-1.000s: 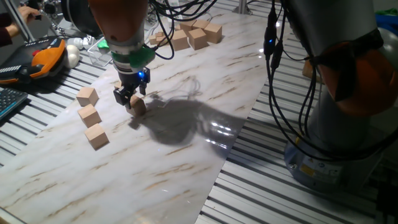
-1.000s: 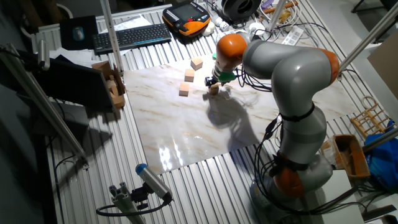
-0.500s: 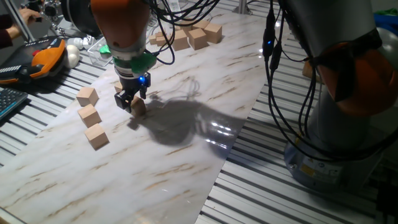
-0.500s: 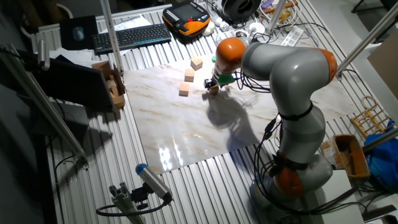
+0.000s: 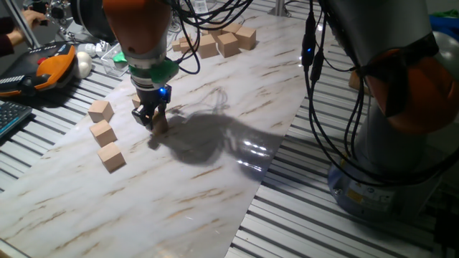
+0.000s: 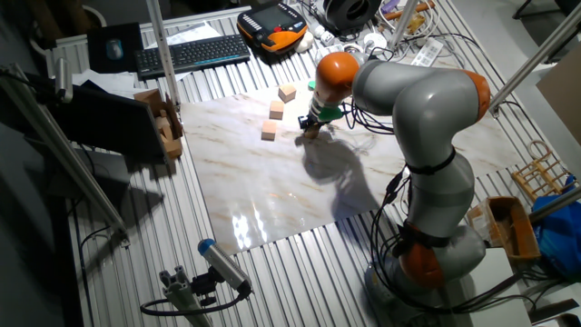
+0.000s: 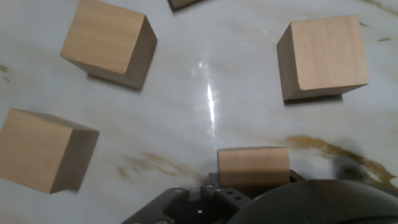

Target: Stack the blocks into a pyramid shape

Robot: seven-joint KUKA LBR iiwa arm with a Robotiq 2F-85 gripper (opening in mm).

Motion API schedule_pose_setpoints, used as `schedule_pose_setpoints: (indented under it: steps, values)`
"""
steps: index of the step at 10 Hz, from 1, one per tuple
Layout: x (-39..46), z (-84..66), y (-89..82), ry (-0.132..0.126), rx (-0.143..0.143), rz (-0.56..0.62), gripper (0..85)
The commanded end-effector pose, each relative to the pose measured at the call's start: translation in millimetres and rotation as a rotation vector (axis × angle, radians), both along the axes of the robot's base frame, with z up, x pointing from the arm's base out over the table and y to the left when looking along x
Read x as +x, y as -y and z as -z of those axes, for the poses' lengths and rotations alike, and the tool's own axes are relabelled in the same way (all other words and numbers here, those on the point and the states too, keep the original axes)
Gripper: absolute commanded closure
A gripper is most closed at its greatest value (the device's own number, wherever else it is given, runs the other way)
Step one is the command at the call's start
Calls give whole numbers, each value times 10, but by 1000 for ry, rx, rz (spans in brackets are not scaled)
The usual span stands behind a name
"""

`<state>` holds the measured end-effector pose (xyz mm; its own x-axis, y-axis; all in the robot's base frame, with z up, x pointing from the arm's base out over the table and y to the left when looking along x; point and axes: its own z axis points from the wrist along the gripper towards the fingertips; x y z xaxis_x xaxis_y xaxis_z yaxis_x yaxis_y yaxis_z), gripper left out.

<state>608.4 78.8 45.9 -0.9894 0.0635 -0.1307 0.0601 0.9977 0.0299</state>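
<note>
While your gripper (image 5: 154, 120) hangs low over the marble board (image 5: 215, 179), one tan block (image 5: 161, 123) sits right at its fingertips, and the fingers are still closing on that cube. From the hand view you see the same block (image 7: 253, 167) tight against the gripper body at the bottom edge, with only its front face showing. The cube still rests on the board, not lifted off it.

Beyond it, on the board, three more blocks lie apart from one another: one upper left (image 7: 111, 42), one lower left (image 7: 43, 150) and one upper right (image 7: 324, 57) in the hand view. In one fixed view they form a loose line (image 5: 106, 133) left of the gripper. At the far end of the board you have a cluster of tan cubes (image 5: 219, 39).
</note>
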Motion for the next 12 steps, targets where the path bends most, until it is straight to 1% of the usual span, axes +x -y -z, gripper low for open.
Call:
schedule_pose_setpoints:
  steps: [1, 2, 3, 7, 10, 12]
  values:
    - [4, -10, -9, 3, -2, -1, 850]
    - [12, -37, -47, 3, -10, -3, 850]
    - [16, -59, -120, 10, -20, 0, 850]
    - [48, -110, -349, 10, -48, -14, 850]
    - [93, -40, -374, 18, -37, -19, 850]
    - [117, -64, -404, 18, -36, -27, 850]
